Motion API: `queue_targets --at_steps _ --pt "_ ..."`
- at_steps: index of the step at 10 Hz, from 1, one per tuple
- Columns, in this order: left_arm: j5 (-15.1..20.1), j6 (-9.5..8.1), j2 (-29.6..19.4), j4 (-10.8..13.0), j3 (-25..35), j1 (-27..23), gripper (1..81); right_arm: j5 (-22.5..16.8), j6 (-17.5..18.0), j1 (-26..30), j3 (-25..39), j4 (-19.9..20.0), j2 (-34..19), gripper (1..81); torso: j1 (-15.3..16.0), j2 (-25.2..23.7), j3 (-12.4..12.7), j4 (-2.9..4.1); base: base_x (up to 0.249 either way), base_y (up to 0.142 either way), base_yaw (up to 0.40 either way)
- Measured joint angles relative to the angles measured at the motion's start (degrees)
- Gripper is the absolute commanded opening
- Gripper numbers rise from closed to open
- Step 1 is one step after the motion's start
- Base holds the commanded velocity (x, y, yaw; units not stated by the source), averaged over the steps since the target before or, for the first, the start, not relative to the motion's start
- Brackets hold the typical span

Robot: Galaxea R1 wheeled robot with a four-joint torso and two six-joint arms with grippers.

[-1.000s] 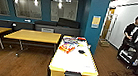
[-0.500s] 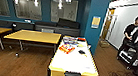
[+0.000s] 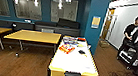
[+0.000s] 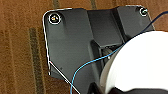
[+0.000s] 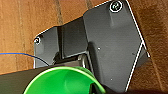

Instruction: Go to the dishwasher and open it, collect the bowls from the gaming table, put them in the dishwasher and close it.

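Claw fingers hidden behind bowls [image 5: 63,81].

White-topped, yellow-sided gaming table [image 3: 72,62]; green bowl [image 5: 65,82]; white bowl [image 4: 140,65]; brown wooden floor [image 3: 19,65].

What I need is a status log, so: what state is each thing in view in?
gaming table: standing, small items on its far end.
white bowl: off the table, above the floor.
green bowl: off the table, above the floor.
person: standing at a black cart.
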Motion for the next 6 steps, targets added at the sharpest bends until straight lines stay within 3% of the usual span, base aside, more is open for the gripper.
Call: queue_targets --at_steps 6 --pt "0.5 0.0 0.4 0.0 0.0 0.2 1.0 0.3 0.0 -0.1 -2.7 0.0 1.7 1.0 0.0 0.0 0.0 0.0 0.0 0.0 -0.339"
